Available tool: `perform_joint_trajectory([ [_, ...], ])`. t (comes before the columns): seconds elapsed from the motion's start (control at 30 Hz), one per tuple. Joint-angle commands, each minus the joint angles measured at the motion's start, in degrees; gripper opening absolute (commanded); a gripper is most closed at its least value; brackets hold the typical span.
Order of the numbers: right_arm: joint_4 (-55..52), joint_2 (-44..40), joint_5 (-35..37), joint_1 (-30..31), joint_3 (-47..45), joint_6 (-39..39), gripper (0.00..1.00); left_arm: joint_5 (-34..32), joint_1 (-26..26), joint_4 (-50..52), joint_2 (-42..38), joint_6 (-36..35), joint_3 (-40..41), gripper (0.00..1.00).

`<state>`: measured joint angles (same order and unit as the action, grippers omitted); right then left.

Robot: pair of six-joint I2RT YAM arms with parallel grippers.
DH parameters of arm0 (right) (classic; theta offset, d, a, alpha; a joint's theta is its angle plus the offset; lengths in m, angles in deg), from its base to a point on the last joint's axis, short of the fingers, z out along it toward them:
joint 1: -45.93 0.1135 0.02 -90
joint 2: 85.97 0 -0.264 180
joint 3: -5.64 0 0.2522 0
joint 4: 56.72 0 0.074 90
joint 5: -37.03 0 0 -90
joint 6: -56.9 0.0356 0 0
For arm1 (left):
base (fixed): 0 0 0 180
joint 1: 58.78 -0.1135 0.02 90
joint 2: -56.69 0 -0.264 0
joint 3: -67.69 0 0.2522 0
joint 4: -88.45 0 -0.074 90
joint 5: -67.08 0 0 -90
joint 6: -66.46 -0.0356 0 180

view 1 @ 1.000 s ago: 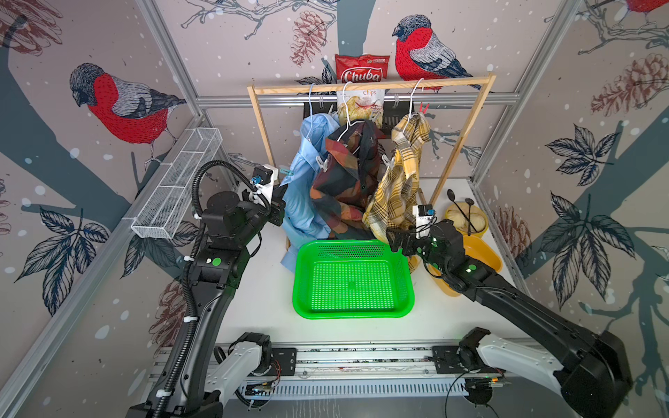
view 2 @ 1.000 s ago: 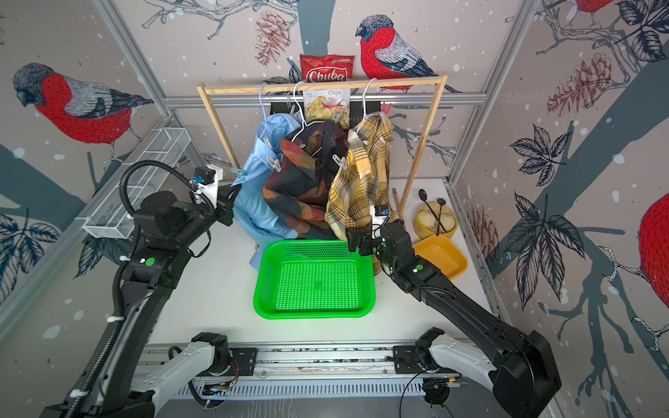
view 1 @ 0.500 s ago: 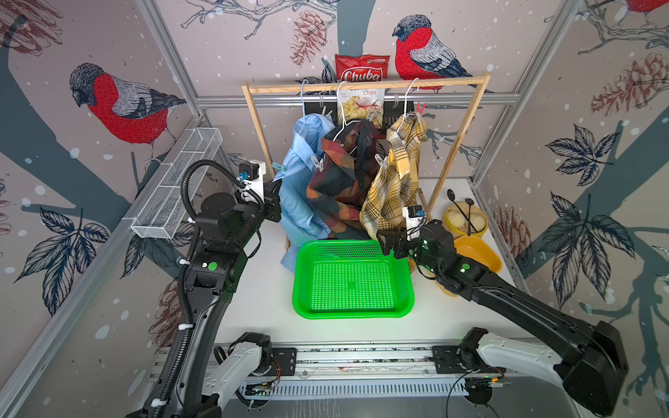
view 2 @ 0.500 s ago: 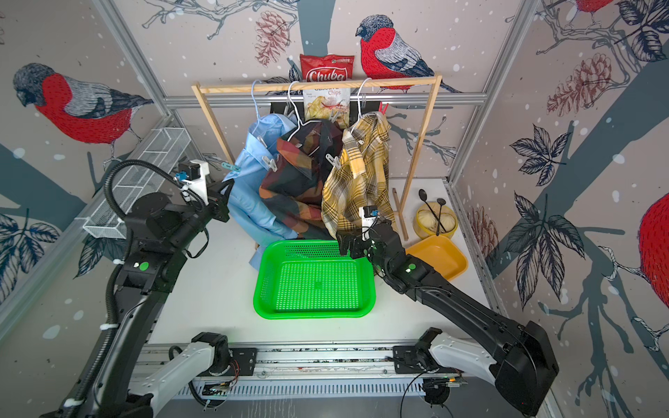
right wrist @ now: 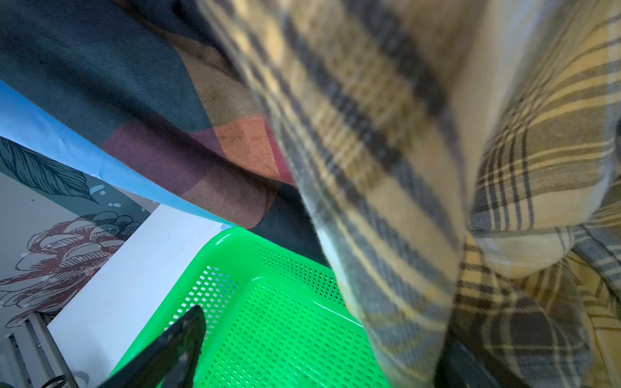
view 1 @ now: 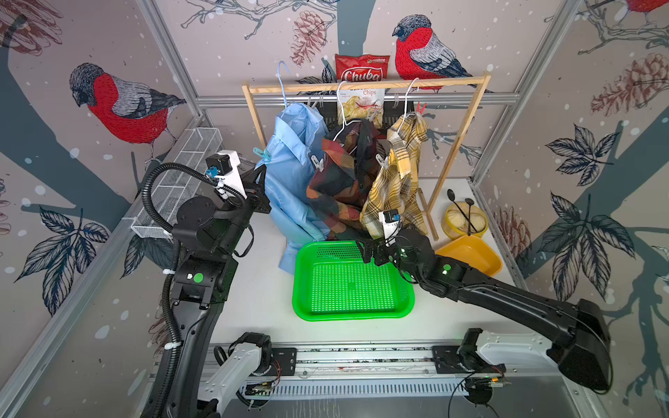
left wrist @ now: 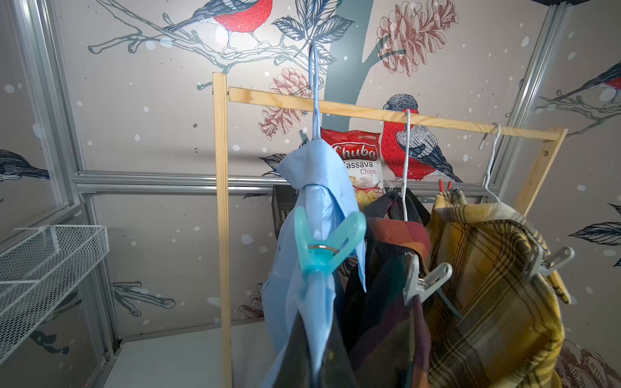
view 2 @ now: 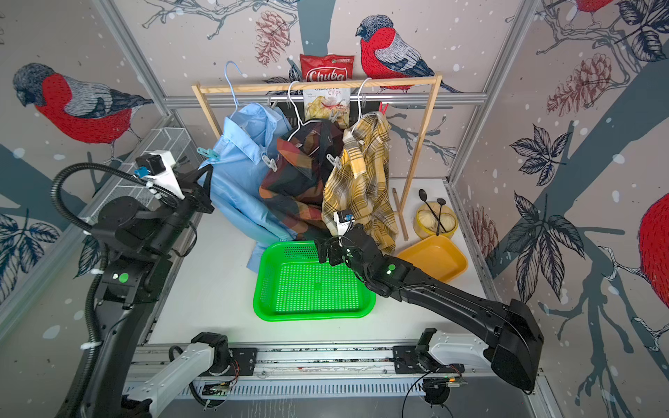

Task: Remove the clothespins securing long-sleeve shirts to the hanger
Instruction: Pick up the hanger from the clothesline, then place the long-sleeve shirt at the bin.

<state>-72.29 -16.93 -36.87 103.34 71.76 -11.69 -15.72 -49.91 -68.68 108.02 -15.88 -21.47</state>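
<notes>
Three long-sleeve shirts hang on wire hangers from a wooden rail [view 1: 362, 85]: light blue [view 1: 293, 173], dark check [view 1: 340, 181], yellow plaid [view 1: 398, 173]. A teal clothespin [view 1: 262, 153] [left wrist: 327, 245] grips the blue shirt's shoulder. Whitish-grey clothespins sit on the check shirt [view 1: 318, 163] [left wrist: 425, 280] and the plaid one [view 1: 382, 159] [left wrist: 547, 260]; a red clothespin [view 1: 420, 107] is near the plaid collar. My left gripper [view 1: 259, 177] [left wrist: 312, 336] is shut on blue cloth just below the teal pin. My right gripper [view 1: 367, 251] [right wrist: 319, 352] is open under the plaid hem; both of its fingers [right wrist: 181, 346] show.
A green basket [view 1: 351, 311] lies on the table in front of the shirts. A yellow tray [view 1: 470, 253] and a jar with spoons [view 1: 463, 217] stand at the right. A wire basket [view 1: 181, 181] is on the left wall. A chips bag [view 1: 362, 68] hangs behind the rail.
My left gripper has drawn the blue shirt's shoulder leftward, and the blue hanger's hook has risen above the rail. My right gripper has moved left over the basket's far edge.
</notes>
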Motion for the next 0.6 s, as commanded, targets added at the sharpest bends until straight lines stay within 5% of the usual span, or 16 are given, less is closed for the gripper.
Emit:
perform_joint_trajectory([
  [0.0,0.31,1.03,2.53,1.87,1.48,0.92,1.0,-1.34,0.01,-7.91,0.24,1.75,-2.7,0.0],
  [0.57,2.83,12.99,-0.23,15.13,14.42,-3.25,1.0,2.34,0.0,0.21,-1.64,3.76,-16.29,0.0],
])
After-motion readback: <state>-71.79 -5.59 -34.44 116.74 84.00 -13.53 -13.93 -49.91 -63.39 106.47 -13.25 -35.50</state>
